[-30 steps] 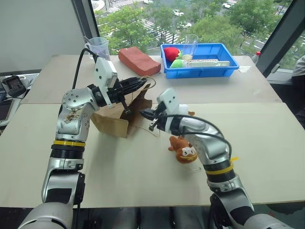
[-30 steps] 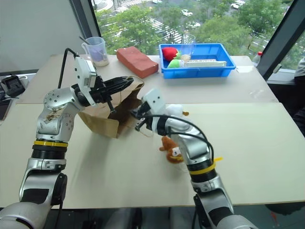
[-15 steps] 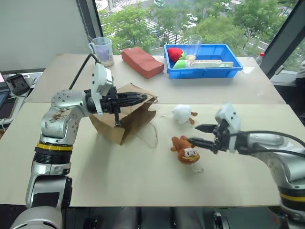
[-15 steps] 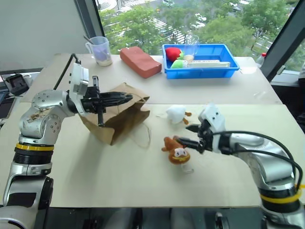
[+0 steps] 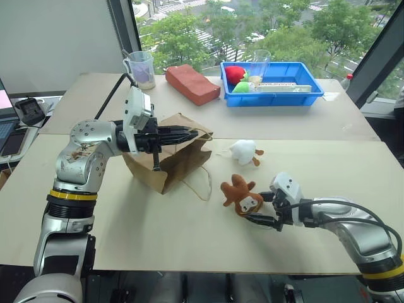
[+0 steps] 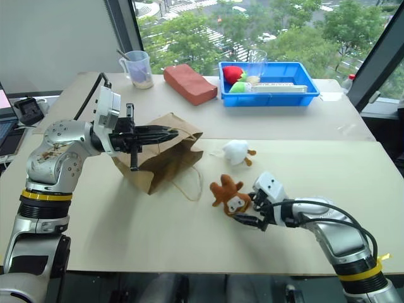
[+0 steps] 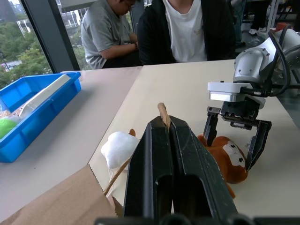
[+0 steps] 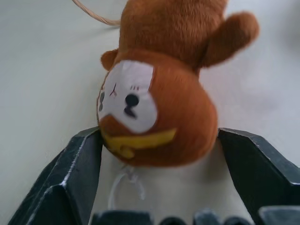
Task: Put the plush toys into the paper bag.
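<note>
The brown paper bag (image 5: 165,161) lies tilted on the table with its mouth toward the toys. My left gripper (image 5: 192,134) is shut on the bag's twine handle (image 7: 162,112) and holds it up. The brown monkey plush toy (image 5: 240,194) lies on the table right of the bag. My right gripper (image 5: 260,209) is low over the table and open, one finger on each side of the monkey's head (image 8: 154,108). The white plush toy (image 5: 243,151) lies beyond the monkey, apart from both grippers.
At the back stand a blue tray (image 5: 278,96) with red and green items and a glass, a reddish brick-shaped block (image 5: 192,83) and a measuring cup (image 5: 142,66). Two people (image 7: 187,28) sit across the table. A loose twine loop (image 5: 203,183) trails from the bag.
My right gripper swung away from the bag, down and to the right, opened, and now straddles the monkey's head. The left gripper keeps its hold on the bag's twine handle.
</note>
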Available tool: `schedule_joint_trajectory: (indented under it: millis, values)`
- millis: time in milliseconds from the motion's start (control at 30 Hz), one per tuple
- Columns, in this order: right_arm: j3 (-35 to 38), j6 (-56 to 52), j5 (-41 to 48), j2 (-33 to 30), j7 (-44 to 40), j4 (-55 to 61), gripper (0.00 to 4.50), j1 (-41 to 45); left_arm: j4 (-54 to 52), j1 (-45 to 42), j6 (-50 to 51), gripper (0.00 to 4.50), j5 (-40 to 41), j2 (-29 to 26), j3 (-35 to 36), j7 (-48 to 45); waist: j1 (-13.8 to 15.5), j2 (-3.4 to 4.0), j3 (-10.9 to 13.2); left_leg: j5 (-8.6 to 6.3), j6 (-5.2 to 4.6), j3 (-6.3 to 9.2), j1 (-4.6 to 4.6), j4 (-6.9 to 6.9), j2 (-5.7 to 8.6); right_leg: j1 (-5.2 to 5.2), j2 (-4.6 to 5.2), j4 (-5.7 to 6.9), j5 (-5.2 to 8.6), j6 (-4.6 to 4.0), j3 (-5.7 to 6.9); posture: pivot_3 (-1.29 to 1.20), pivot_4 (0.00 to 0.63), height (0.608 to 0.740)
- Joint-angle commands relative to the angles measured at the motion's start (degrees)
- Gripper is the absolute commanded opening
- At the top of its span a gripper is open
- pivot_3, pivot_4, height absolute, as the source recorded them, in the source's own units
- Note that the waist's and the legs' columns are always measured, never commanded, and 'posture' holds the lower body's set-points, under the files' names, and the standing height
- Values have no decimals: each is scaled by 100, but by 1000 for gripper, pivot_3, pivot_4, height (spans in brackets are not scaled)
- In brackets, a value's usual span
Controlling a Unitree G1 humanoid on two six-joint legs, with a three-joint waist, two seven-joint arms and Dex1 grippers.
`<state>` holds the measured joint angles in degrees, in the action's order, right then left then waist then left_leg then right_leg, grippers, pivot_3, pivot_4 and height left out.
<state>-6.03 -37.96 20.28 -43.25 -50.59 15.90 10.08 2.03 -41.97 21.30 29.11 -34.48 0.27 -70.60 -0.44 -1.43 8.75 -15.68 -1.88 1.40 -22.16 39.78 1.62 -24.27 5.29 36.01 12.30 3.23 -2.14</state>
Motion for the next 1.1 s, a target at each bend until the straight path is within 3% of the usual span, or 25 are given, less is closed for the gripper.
schedule_joint_trajectory:
  millis: [33, 300, 900, 1100]
  values:
    - [141, 199, -44, 18, 36, -2, 2741, 18, -178, -74, -124, 0, -11, -21, 79, 70, 1, 0, 0, 0, 0, 0, 0, 0, 0, 0, 0, 0, 0, 0, 0, 0, 150, 740]
    - [381, -41, 325, 152, 86, 184, 28, 151, -150, -60, -167, 0, -36, -2, 57, 135, -3, 0, 0, 0, 0, 1, 0, -1, 0, 0, 0, -1, 0, 0, 0, 0, 150, 740]
    - [806, -48, 404, -482, -183, 230, 28, 168, -186, 51, -270, 0, -76, -8, 65, 171, -3, 0, 0, -1, -1, 1, -2, -1, -1, 0, 0, -3, 0, 0, 0, 0, 150, 740]
    - [712, 62, 390, -322, -222, -56, 1919, 462, -190, 51, -300, 0, -94, -17, 65, 184, -4, 0, 0, -1, -1, 1, -2, 0, -1, 0, 1, -4, 0, 0, 0, 0, 150, 740]
